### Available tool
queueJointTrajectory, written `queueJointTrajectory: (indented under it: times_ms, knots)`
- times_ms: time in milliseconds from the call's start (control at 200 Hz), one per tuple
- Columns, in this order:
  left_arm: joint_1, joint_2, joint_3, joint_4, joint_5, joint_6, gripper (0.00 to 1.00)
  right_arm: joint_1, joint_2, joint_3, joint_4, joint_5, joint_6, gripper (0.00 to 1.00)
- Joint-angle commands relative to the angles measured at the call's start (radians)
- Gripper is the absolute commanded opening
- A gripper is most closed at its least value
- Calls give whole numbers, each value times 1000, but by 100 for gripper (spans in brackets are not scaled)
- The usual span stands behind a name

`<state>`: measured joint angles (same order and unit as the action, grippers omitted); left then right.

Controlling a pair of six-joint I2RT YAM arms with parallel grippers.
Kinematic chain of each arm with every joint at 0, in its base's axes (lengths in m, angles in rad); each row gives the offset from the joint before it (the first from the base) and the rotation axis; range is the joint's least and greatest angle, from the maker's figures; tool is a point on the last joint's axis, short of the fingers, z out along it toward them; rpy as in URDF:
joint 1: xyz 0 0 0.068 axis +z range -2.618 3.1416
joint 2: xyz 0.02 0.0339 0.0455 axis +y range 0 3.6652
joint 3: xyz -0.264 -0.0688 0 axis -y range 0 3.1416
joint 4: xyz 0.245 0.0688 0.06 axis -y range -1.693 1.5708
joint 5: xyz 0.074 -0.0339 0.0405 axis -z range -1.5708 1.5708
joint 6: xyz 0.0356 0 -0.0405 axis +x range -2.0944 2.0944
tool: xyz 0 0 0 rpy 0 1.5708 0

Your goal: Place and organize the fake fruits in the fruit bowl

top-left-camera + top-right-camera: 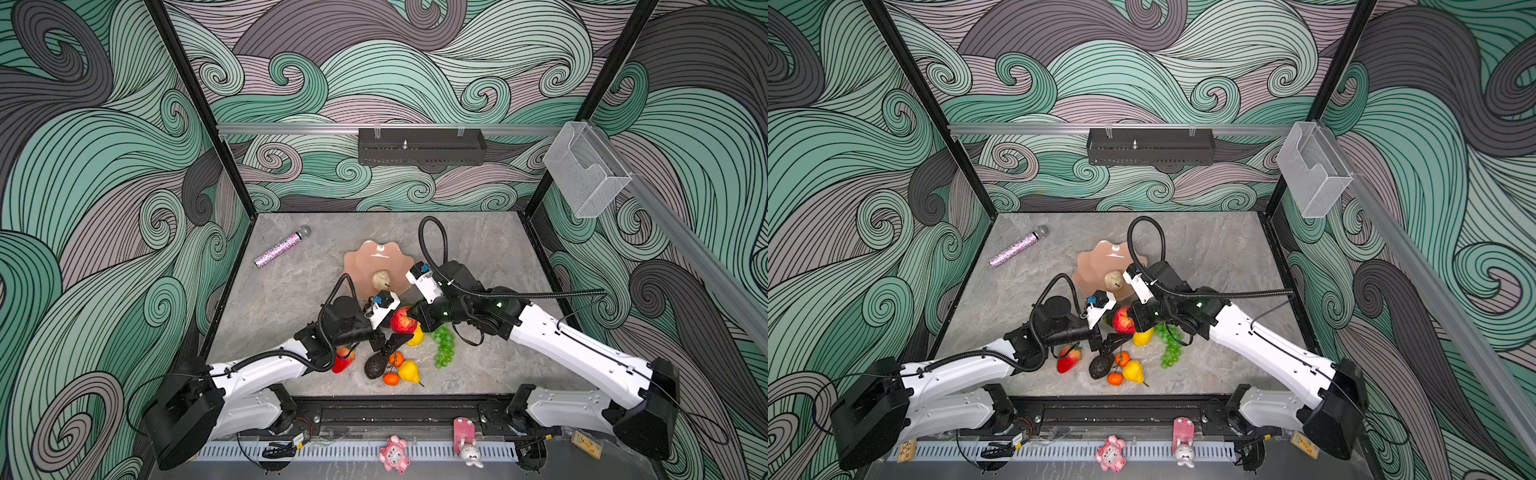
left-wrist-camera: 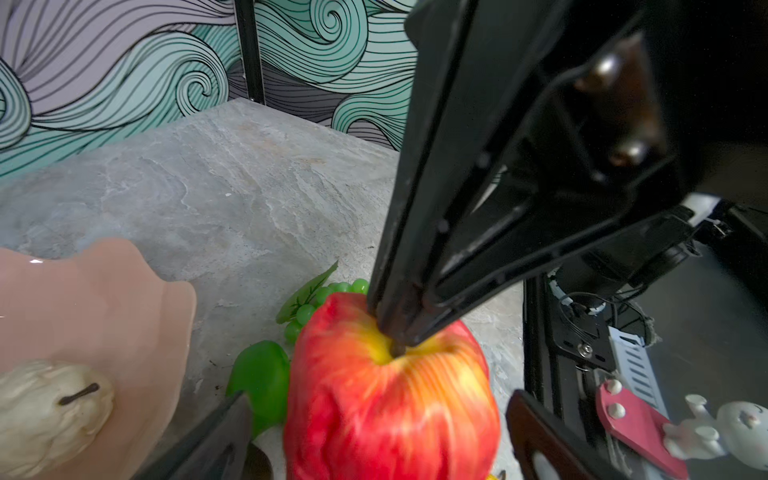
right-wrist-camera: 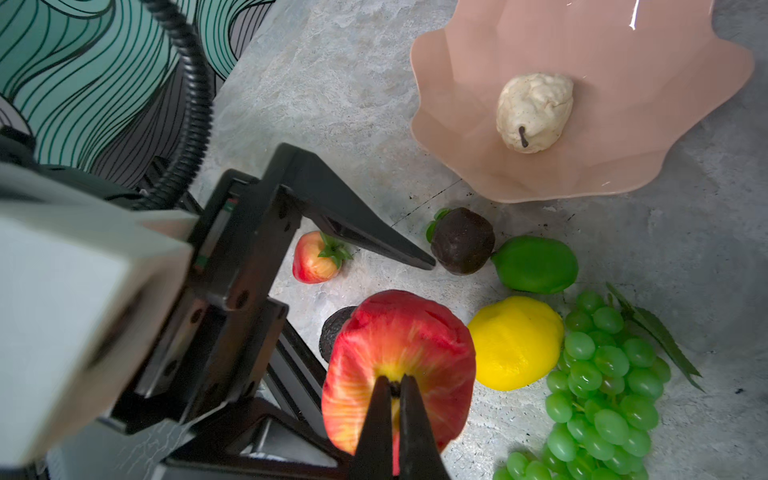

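The red apple [image 3: 399, 357] hangs well above the table by its stem, and my right gripper [image 3: 395, 380] is shut on that stem. My left gripper [image 2: 382, 419] stands open with its fingers on either side of the apple [image 2: 390, 395], apart from it. In both top views the apple [image 1: 402, 320] is just in front of the pink fruit bowl [image 1: 365, 266], which holds a cream pear [image 1: 381, 279]. A lemon [image 3: 515, 343], lime [image 3: 536, 264], green grapes [image 3: 602, 382], strawberry [image 3: 316, 257] and dark avocado [image 3: 461, 241] lie on the table below.
Nearer the front edge lie another avocado [image 1: 376, 365], two tangerines [image 1: 396, 358] and a yellow pear [image 1: 409, 371]. A glittery microphone [image 1: 282, 251] lies at the back left. A black shelf [image 1: 422, 146] and a clear box [image 1: 586, 170] hang on the walls.
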<state>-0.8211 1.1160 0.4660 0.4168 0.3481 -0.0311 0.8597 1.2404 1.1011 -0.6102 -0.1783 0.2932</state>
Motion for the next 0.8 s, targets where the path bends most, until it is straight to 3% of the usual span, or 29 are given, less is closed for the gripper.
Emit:
queueJointTrajectory:
  times_ms: [0,215,365,440,796]
  knots:
    - [-10,-110,56,-164,-130,-50,99,2,35,65,-41,102,-64,1]
    - [-14,-475,97,-533,-341,-117,99,-25,169,191,-56,196,-144,1]
    - [-11,-675,174,-808,-665,-183,99,-45,334,332,-55,231,-190,1]
    - [-10,-730,215,-916,-758,-159,99,-55,423,414,-54,246,-208,0]
    - [-10,-731,225,-1006,-805,-124,99,-85,761,795,-101,245,-232,0]
